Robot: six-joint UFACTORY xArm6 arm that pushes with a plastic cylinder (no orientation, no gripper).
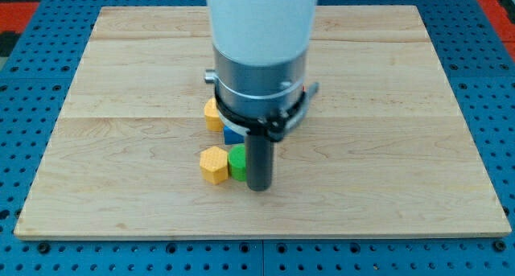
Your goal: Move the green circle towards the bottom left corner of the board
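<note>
The green circle [236, 162] sits on the wooden board [121, 147], a little below the middle, partly hidden by the rod. My tip [258, 187] is right against its right side. A yellow hexagon block [214, 164] touches the green circle on its left. Another yellow block [212, 115] lies above them, partly hidden by the arm. A blue block [232, 135] shows just under the arm's collar, its shape hidden.
The arm's white and grey body [259, 51] covers the board's upper middle. A blue pegboard surface [32, 252] surrounds the board on all sides.
</note>
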